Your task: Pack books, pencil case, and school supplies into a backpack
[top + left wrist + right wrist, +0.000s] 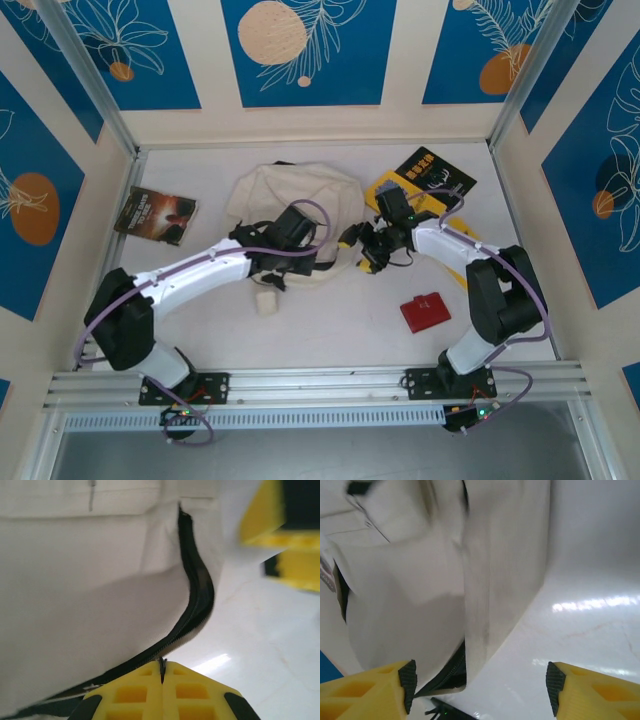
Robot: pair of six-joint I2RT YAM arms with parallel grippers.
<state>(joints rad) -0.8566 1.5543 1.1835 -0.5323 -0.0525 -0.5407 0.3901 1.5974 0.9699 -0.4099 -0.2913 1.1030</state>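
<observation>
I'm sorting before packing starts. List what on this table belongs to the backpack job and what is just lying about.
Job: backpack; brown book; black book; yellow book partly under it; red case, likely the pencil case; pale block, perhaps an eraser.

Lying about: only fixtures, the front rail and patterned walls.

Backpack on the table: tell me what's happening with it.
The left hand is shut on the black zipper of the large cream-white fabric backpack. The right hand is open beside the bag's edge, gripping nothing. The thin dark brown book and the thin black-covered book lie on the white table, unpacked.
</observation>
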